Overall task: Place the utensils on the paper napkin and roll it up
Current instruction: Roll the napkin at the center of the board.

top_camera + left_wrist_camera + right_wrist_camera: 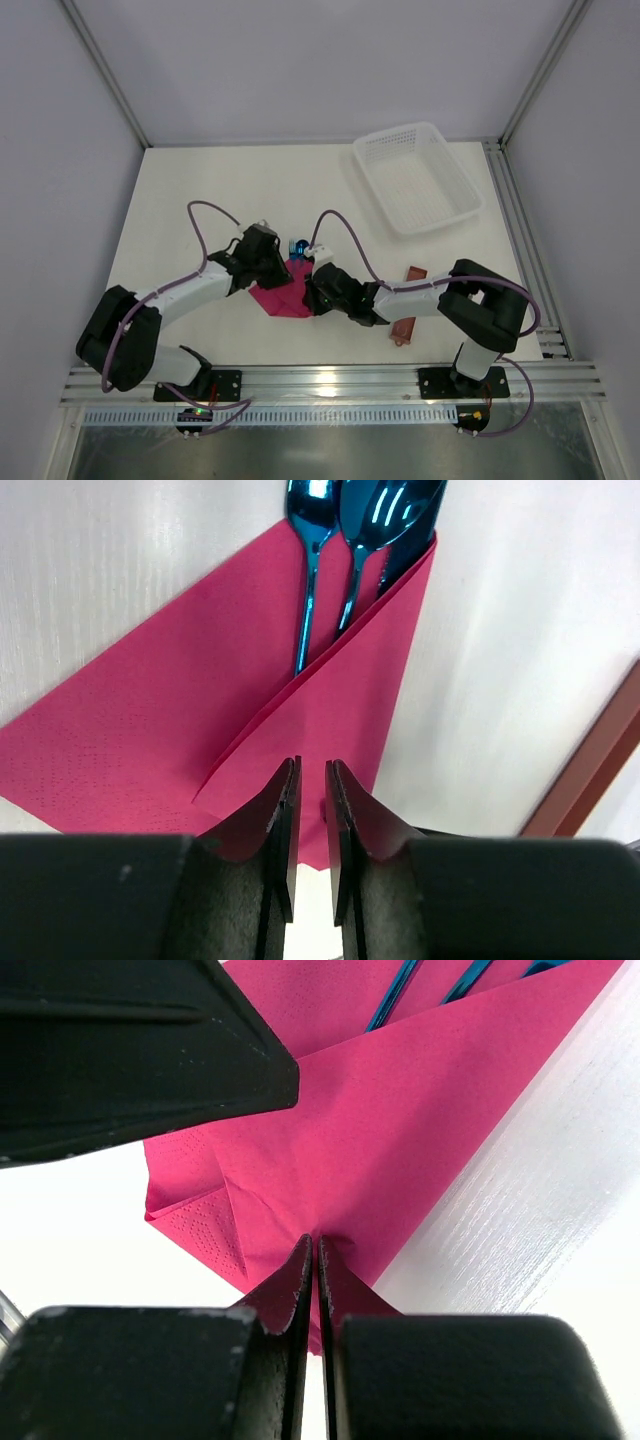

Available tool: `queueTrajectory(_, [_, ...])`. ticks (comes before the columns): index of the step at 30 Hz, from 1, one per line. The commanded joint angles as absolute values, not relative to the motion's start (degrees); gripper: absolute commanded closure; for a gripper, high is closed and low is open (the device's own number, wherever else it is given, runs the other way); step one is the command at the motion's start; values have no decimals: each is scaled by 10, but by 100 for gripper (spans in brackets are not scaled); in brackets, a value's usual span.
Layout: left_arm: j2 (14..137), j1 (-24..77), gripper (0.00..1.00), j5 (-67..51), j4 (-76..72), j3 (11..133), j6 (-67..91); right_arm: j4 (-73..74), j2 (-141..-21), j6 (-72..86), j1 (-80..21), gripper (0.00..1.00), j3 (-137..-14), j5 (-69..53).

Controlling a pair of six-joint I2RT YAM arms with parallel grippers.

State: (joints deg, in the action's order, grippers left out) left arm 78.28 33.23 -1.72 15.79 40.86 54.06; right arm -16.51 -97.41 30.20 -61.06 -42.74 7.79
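The magenta paper napkin [278,298] lies on the table between my two grippers, with one flap folded over the blue utensils [298,246]. In the left wrist view the fork and spoon [352,570] stick out of the folded napkin [150,730] at the top. My left gripper [311,765] hovers over the napkin's middle. Its jaws are almost together with nothing between them. My right gripper [316,1240] is shut on the edge of the folded flap [400,1110], which puckers at its tips. Blue handles [400,990] show under that flap.
A white mesh basket [420,175] stands at the back right. A reddish-brown oblong sleeve [403,328] lies partly under my right arm and shows in the left wrist view [600,760]. The left gripper's black body [130,1050] is close above the napkin in the right wrist view.
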Motion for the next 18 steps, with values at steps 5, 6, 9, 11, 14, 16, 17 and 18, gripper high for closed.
queueTrajectory(5, [802,327,82,-6,164,396,504,-149,-957,278,-613,94,-416,98])
queueTrajectory(6, [804,326,83,-7,162,389,503,-147,-957,276,-613,94,-417,98])
queueTrajectory(9, [819,325,83,-6,157,385,498,-139,-955,267,-613,94,-425,94])
queueTrajectory(11, [831,322,85,-4,155,383,498,-133,-949,259,-613,94,-432,78])
queueTrajectory(14, [842,319,85,-5,151,380,498,-133,-935,251,-616,94,-448,49])
queueTrajectory(16, [843,318,86,-7,149,377,503,-137,-934,243,-621,94,-464,37])
queueTrajectory(17, [842,317,86,-7,148,374,504,-138,-941,243,-627,94,-470,30])
queueTrajectory(18, [840,317,86,-8,148,374,505,-140,-947,241,-631,94,-481,20])
